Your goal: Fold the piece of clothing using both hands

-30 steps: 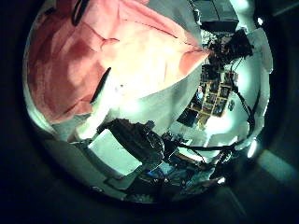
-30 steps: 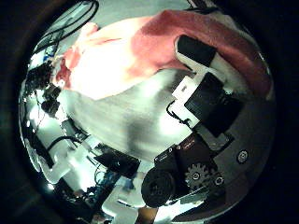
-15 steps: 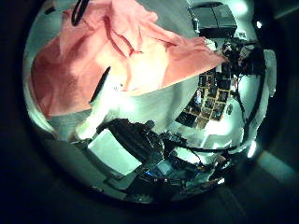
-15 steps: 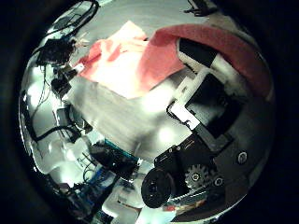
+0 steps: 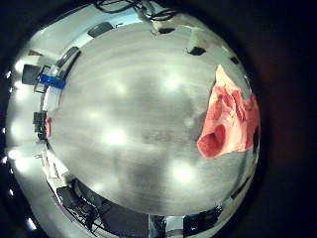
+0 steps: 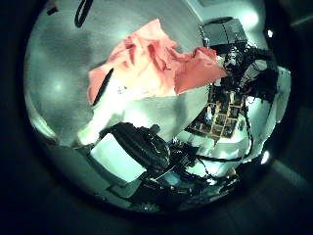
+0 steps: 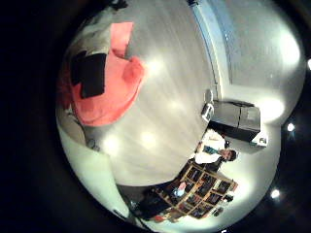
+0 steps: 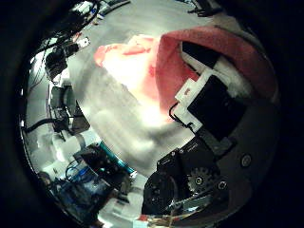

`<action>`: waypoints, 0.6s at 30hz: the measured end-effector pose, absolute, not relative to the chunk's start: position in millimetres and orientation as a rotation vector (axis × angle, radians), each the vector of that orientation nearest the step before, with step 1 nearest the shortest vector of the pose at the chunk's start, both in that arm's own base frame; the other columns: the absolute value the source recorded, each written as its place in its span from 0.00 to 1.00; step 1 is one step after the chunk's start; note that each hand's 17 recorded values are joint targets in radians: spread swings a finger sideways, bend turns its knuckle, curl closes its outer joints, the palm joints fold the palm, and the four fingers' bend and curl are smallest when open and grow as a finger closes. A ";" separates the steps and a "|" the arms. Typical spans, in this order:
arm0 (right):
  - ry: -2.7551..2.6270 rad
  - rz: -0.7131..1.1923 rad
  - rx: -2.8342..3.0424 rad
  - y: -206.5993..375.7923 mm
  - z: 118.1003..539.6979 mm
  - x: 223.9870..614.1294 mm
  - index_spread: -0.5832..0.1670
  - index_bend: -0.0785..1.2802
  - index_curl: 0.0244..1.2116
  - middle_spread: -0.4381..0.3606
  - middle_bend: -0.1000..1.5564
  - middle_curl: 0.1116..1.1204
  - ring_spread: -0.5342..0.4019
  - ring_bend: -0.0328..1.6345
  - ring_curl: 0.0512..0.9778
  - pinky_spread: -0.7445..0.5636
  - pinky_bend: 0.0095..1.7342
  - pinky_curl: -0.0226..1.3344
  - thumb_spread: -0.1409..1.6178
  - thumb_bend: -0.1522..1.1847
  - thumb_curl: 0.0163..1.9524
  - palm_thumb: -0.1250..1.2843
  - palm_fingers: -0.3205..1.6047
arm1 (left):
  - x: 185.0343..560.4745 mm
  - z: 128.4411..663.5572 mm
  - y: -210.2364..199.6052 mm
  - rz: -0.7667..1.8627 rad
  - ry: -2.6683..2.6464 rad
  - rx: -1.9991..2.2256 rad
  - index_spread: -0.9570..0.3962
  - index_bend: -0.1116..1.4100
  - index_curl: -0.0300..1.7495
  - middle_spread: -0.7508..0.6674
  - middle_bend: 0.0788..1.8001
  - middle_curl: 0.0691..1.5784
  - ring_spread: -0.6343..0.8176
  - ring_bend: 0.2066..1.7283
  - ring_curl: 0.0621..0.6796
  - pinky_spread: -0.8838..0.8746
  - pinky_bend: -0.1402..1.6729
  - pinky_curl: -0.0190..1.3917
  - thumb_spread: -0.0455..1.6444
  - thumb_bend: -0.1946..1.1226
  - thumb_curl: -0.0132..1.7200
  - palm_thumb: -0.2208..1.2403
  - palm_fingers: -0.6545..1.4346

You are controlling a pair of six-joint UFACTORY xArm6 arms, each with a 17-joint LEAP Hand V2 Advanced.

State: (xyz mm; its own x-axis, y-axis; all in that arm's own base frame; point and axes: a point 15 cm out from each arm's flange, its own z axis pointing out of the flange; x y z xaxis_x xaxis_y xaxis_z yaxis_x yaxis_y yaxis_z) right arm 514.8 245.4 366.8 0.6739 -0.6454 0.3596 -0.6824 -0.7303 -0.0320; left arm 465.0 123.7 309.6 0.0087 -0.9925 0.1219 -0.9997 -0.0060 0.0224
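Observation:
A pinkish piece of clothing [image 6: 152,64] lies bunched on the pale table [image 5: 129,119]. One edge of it sits at a black fingertip [image 6: 104,86] of my left hand [image 6: 127,152], which pinches nothing. In the left little finger side view the clothing [image 5: 228,119] shows as a crumpled heap beside the palm. My right hand [image 8: 204,104] has the clothing [image 8: 152,62] draped over its curled fingers [image 8: 217,59] and holds a fold. A black finger pad [image 7: 92,73] presses into the clothing [image 7: 107,92] in the right little finger side view.
A black box [image 7: 238,116] stands near the table's edge. Shelves with small items [image 6: 220,113] and cluttered equipment [image 8: 85,166] lie beyond the table. A blue object [image 5: 50,79] sits off the far edge.
In both thumb side views the clothing has shrunk and drawn together into a smaller bunch, and more bare table shows. The left palm has stayed about as far from the table, with the cloth drawn away from under the left hand.

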 end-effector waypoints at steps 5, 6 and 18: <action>-1.026 0.601 2.867 288.8 351.8 526.7 0.41 0.85 0.76 0.31 0.80 0.85 0.29 0.80 0.88 0.39 0.70 0.75 0.71 0.11 0.39 0.86 0.70 | 457.7 299.4 129.9 0.092 -2.109 2.157 0.65 0.20 0.29 0.54 0.06 0.18 0.61 0.22 0.24 0.70 0.18 0.23 0.80 0.14 0.19 0.55 0.44; -1.012 0.612 2.883 296.2 347.5 529.7 0.41 0.85 0.76 0.31 0.80 0.84 0.29 0.80 0.88 0.39 0.70 0.75 0.71 0.11 0.39 0.86 0.70 | 456.3 297.2 130.2 0.091 -2.104 2.157 0.65 0.20 0.29 0.54 0.06 0.18 0.61 0.22 0.24 0.70 0.18 0.23 0.80 0.14 0.19 0.55 0.44; -0.878 0.613 2.972 357.4 291.2 534.7 0.41 0.80 0.76 0.31 0.77 0.83 0.30 0.78 0.86 0.38 0.67 0.74 0.74 0.09 0.37 0.72 0.71 | 442.4 291.0 143.6 0.087 -2.072 2.169 0.65 0.20 0.29 0.54 0.06 0.18 0.61 0.23 0.24 0.70 0.18 0.23 0.81 0.14 0.19 0.56 0.44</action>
State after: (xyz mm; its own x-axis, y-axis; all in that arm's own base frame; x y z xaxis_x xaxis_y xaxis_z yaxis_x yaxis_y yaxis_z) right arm 534.7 357.4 291.2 0.7704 -0.5262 0.3599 -0.5193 -0.8455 -0.1244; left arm 442.4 143.6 291.0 0.0496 -0.9891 0.1388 -0.9972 -0.0414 0.0616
